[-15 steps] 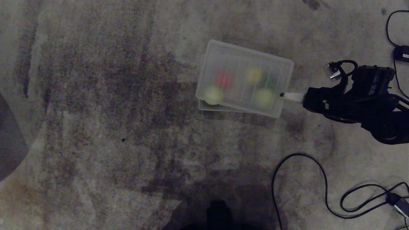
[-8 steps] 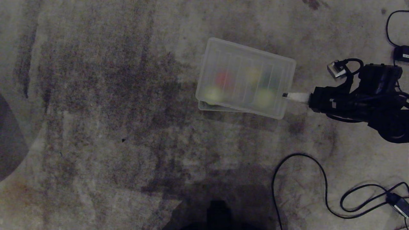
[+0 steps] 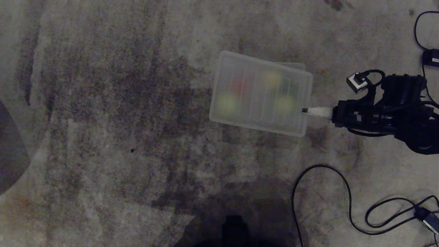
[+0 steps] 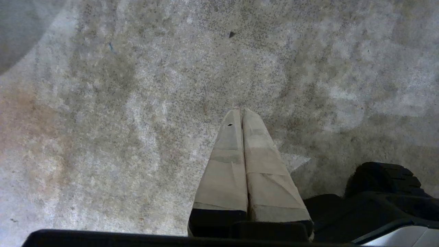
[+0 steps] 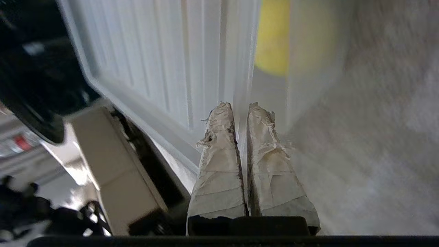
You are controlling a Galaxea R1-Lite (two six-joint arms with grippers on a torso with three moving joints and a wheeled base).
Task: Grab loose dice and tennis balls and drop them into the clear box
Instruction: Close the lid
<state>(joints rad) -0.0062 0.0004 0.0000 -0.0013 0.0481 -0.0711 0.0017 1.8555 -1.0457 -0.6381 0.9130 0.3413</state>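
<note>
The clear box (image 3: 291,64) sits on the stained floor, almost wholly covered by a white ribbed lid (image 3: 257,115). Through the lid I make out blurred shapes: two yellow-green tennis balls (image 3: 226,103) (image 3: 284,104), a red die (image 3: 238,85) and a yellow die (image 3: 272,79). My right gripper (image 3: 303,110) reaches in from the right and is shut on the lid's edge. In the right wrist view the right gripper (image 5: 240,106) pinches the ribbed lid (image 5: 154,51), with a yellow-green ball (image 5: 274,44) behind the box wall. My left gripper (image 4: 241,111) hangs shut over bare floor.
Black cables (image 3: 343,185) loop across the floor at the lower right, and a power adapter (image 3: 430,56) lies at the far right. A dark rounded shape (image 3: 10,154) cuts in at the left edge. My own shadow (image 3: 236,226) falls at the bottom.
The right gripper has carried the lid nearer in the head view. The lid now covers the box's near edge, and a strip of the box's far right rim has come into sight.
</note>
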